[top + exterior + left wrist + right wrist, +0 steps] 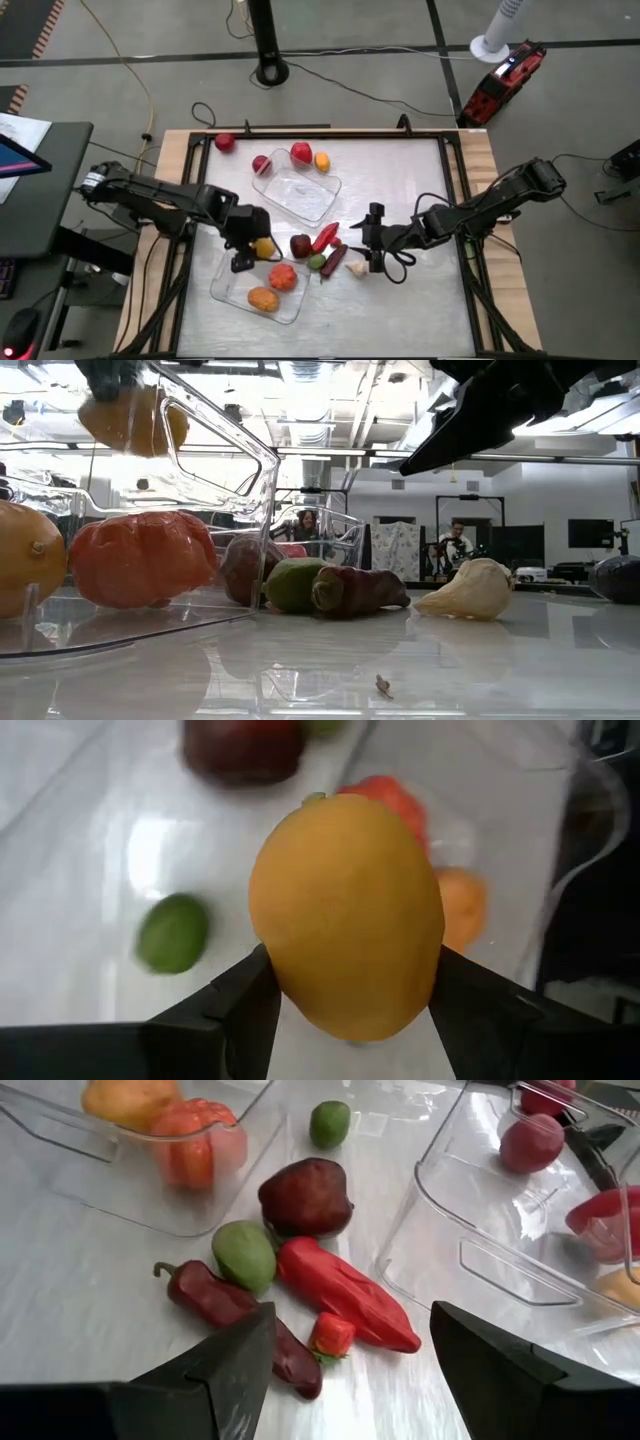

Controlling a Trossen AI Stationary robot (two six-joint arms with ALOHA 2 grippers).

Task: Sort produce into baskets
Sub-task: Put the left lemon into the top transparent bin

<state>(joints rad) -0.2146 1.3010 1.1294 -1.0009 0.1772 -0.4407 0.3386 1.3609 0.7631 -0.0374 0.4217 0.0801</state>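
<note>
My left gripper (252,247) is shut on a yellow mango-like fruit (345,915), held up over the far edge of the near clear basket (232,292). That basket holds a red-orange tomato (283,277) and an orange fruit (262,298). My right gripper (364,240) is open and empty, just right of a pile lying on the table: a maroon fruit (306,1195), a red pepper (345,1290), a green fruit (243,1255), a dark chili (230,1315), a small strawberry (333,1335) and a whitish garlic (356,267). A lime (329,1123) lies between the baskets. My left gripper pinches the mango-like fruit by its two opposite sides (275,970) between its two fingers, at the fruit's wide middle. The fruit is lifted clear, as the low view (133,420) shows, above the level of the near basket's wall.
The far clear basket (310,200) has two red fruits (262,164) (301,153) and a yellow-orange one (321,160) at its far end. A red apple (225,142) lies at the table's far left. Bare tabletop lies at the right and near right.
</note>
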